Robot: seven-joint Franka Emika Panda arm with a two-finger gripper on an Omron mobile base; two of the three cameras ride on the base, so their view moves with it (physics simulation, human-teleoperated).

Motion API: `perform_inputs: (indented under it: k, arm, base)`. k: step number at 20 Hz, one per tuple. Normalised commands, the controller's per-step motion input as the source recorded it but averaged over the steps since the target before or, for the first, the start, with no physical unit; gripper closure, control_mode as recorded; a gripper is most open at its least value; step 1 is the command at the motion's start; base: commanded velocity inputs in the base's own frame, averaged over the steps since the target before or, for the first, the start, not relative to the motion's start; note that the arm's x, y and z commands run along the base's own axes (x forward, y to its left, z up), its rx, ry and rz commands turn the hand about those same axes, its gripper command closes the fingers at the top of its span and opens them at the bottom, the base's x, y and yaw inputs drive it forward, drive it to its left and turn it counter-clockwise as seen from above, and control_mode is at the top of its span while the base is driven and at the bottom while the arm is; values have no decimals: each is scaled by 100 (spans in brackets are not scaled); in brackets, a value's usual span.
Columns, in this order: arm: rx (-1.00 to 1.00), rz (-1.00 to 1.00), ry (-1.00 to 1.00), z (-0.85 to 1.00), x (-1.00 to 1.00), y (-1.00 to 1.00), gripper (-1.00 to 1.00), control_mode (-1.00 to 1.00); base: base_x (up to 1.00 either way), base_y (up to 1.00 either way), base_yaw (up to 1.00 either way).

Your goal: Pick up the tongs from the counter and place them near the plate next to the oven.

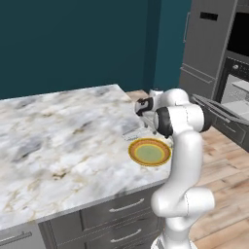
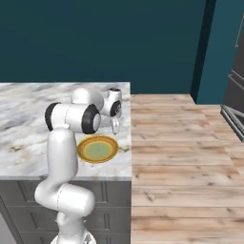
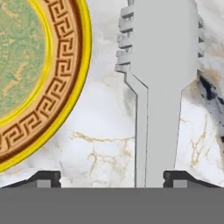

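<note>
End effector [image 3: 111,179] spread wide, released: the slim silver-grey metal tongs [image 3: 159,83] lie between its tips on the white-grey marble desk [image 3: 100,144]. The round yellow-rimmed plate [image 3: 65,74] sits just beside them. Placement looks done; next should be a straight lift away, clear of tongs and plate.

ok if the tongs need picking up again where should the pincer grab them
Probably the narrow straight shank of the tongs, coming straight down from above. They lie flat on the counter beside the plate, and the shank is slimmer than the wide ridged end.
</note>
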Motion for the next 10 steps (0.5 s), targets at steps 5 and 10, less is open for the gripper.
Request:
perform_inputs:
  k: [5,10]
  arm:
    - [0,0,-16,53,-75,0,-100,-100]
    - [0,0,-30,74,-99,0,-100,-100]
  base:
    - [0,0,0]
    - [0,0,0]
